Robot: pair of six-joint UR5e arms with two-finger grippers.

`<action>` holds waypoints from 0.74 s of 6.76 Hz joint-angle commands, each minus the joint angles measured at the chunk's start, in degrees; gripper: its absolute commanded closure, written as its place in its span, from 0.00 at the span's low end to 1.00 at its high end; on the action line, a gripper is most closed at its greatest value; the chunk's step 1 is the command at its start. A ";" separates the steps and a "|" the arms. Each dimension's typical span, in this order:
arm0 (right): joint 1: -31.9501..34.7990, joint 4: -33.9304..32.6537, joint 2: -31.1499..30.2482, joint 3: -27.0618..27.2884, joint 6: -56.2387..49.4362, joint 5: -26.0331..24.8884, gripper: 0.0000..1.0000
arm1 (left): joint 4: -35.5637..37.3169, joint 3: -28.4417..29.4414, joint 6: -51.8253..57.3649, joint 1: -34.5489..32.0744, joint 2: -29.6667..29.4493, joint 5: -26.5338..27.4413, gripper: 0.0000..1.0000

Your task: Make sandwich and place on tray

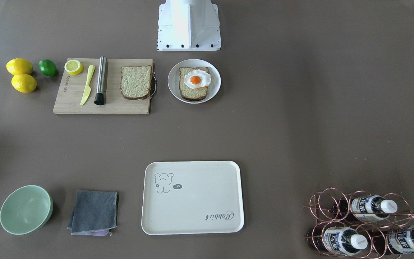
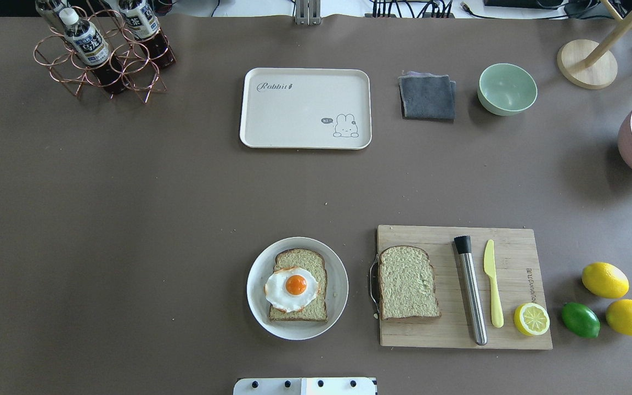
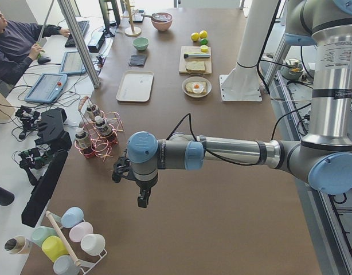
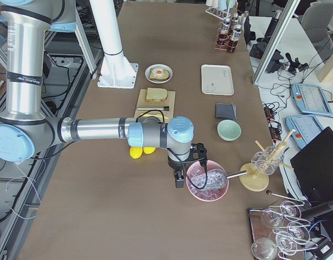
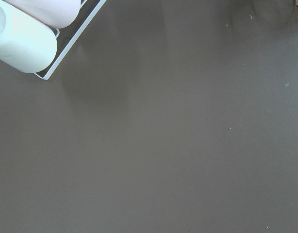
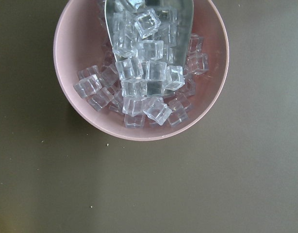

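One bread slice point(image 2: 308, 259) lies on a small round white plate point(image 2: 255, 286) with the fried egg point(image 2: 292, 287) on top. The second bread slice point(image 2: 408, 282) lies on the wooden cutting board point(image 2: 513, 241). The cream tray point(image 2: 294, 109) sits further out near the middle and holds nothing. Both grippers are far from these things and show only in the side views. The left gripper point(image 3: 143, 200) hangs over bare table at the robot's left end. The right gripper point(image 4: 180, 181) hangs beside a pink ice bowl point(image 4: 207, 181). I cannot tell whether either is open or shut.
The board also holds a steel muddler point(image 2: 470, 291), a yellow knife point(image 2: 492, 282) and a lemon half point(image 2: 531, 319). Two lemons point(image 2: 604, 280) and a lime point(image 2: 580, 320) lie beside it. A grey cloth point(image 2: 427, 97), a green bowl point(image 2: 507, 89) and a bottle rack point(image 2: 102, 55) stand along the far edge.
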 commanded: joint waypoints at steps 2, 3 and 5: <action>0.00 0.05 0.00 0.00 -0.08 0.06 0.00 | -0.04 0.05 0.09 0.04 -0.13 0.11 0.02; 0.00 0.05 0.00 0.00 -0.08 0.06 0.00 | -0.04 -0.04 0.00 0.04 -0.22 0.11 0.02; 0.00 0.05 -0.18 -0.09 -0.08 0.06 0.00 | 0.14 -0.04 -0.09 0.04 -0.31 0.11 0.02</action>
